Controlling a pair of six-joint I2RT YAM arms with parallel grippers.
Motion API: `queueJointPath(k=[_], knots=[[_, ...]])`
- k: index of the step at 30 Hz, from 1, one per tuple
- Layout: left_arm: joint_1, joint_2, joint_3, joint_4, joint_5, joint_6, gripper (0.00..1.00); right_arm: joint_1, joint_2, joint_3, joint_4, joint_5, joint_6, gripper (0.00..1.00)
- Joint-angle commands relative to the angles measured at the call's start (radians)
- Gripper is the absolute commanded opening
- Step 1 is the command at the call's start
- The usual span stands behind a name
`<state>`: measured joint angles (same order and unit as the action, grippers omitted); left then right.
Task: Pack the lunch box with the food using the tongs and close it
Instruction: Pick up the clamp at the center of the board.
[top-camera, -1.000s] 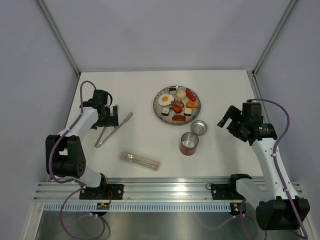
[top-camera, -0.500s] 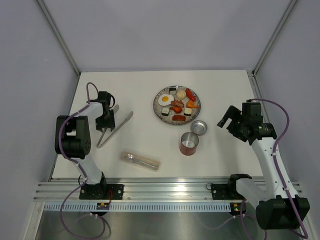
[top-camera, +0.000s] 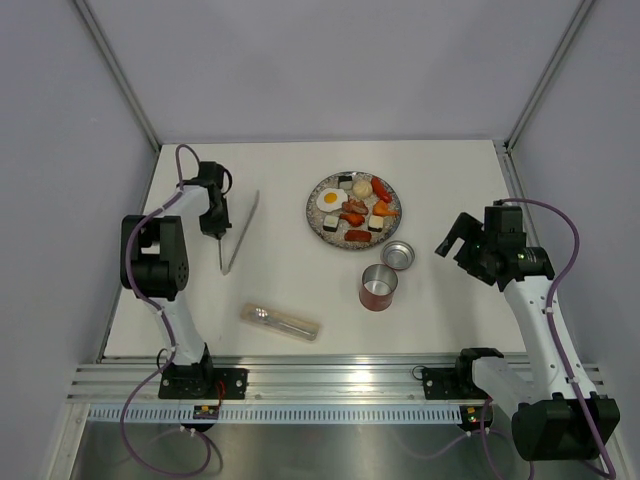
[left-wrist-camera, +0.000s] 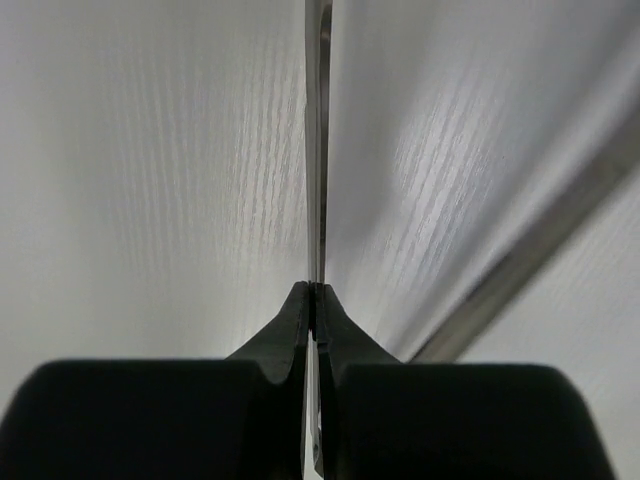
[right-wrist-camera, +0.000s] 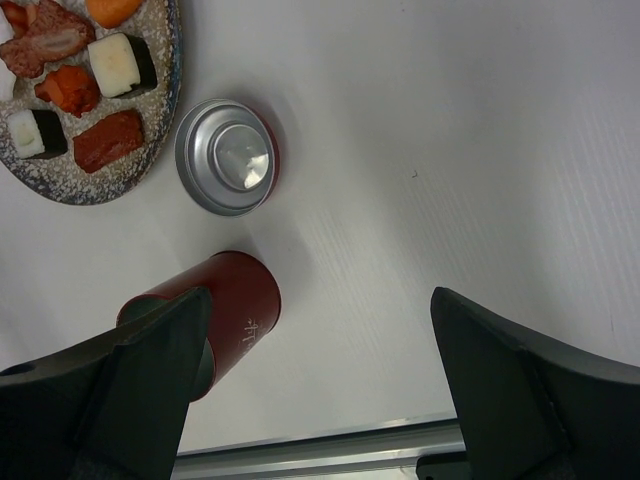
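**Overhead view.** The left gripper stands at the far left of the table, lowered onto the tongs. The tongs lie as a narrow V with the joined end nearer the arm bases. One arm runs free toward the far side, and the other passes under the gripper. The plate sits at mid-table and carries the food. The pieces include a fried egg, sausages, shrimp, a pale ball and sushi blocks. The box stands upright and open on the near side of the plate, apart from it. Its lid lies between box and plate with the metal underside up. A long clear packet lies near the front edge, left of the box. The right gripper hangs right of the lid, well apart from the tongs.

**Left wrist view.** The left gripper has its fingers pressed together on one thin arm of the tongs, seen edge-on. The second arm slants away at the right, blurred and outside the grip.

**Right wrist view.** The right gripper is spread wide and holds nothing. The box stands beside its left finger, partly hidden by it. The lid rests just beside the rim of the plate. Whether the two touch cannot be told. Some of the food shows on the plate – sushi blocks and red-brown pieces.
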<state>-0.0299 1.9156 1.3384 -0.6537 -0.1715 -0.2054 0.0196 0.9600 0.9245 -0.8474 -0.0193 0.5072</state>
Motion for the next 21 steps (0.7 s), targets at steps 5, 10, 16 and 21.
queueJointPath(k=[5, 10, 16, 21], knots=[[0.004, 0.049, 0.133, 0.006, 0.041, 0.044, 0.37, 0.002, -0.009, 0.034, -0.022, 0.012, -0.018, 1.00], [0.002, -0.013, 0.128, -0.007, 0.061, 0.012, 0.61, 0.003, -0.010, 0.033, -0.018, -0.004, -0.007, 0.99], [-0.027, -0.193, 0.033, 0.034, 0.086, 0.021, 0.90, 0.002, -0.009, 0.048, -0.013, -0.013, -0.007, 0.99], [-0.080, -0.297, -0.126, 0.133, -0.017, 0.029, 0.99, 0.003, 0.003, 0.037, 0.002, -0.019, -0.012, 1.00]])
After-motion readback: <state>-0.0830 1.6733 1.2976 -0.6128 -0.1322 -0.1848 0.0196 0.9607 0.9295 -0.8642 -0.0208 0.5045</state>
